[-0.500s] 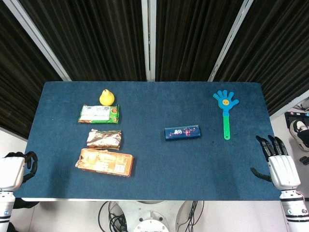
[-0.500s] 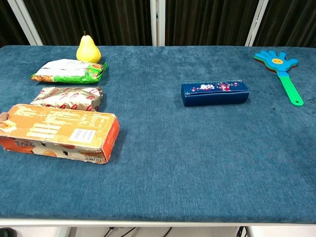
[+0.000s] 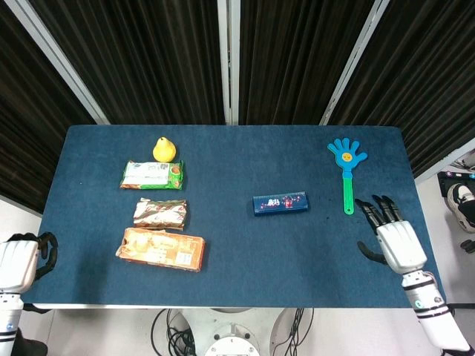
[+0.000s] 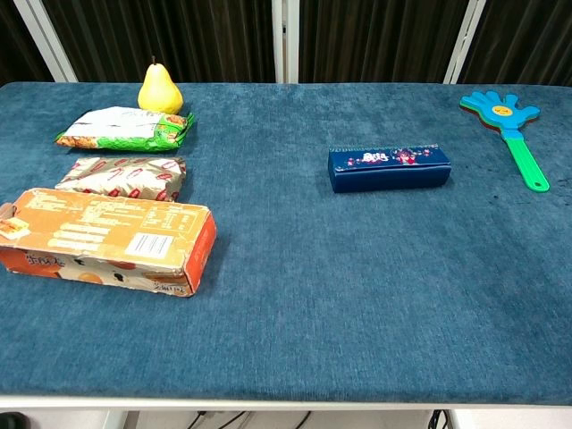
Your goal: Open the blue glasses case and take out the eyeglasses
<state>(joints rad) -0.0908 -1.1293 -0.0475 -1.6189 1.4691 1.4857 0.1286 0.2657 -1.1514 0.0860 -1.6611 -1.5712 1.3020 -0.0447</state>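
Table (image 3: 237,267): one, blue cloth. Head view alone shows both hands; chest view shows neither.
Right hand (image 3: 393,237): over right table edge, fingers spread, holding nothing.
Left hand (image 3: 22,259): off left edge, fingers curled in, empty.
Orange box (image 3: 160,249): one.
Snack packets: two.
Case (image 3: 280,202): one, dark blue, printed lid closed, lying flat right of centre.
Clapper (image 3: 346,167): one.
Pear (image 3: 164,149): one.

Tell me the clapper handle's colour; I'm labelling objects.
Green, on the hand-shaped clapper with its blue palm; chest view shows it best.
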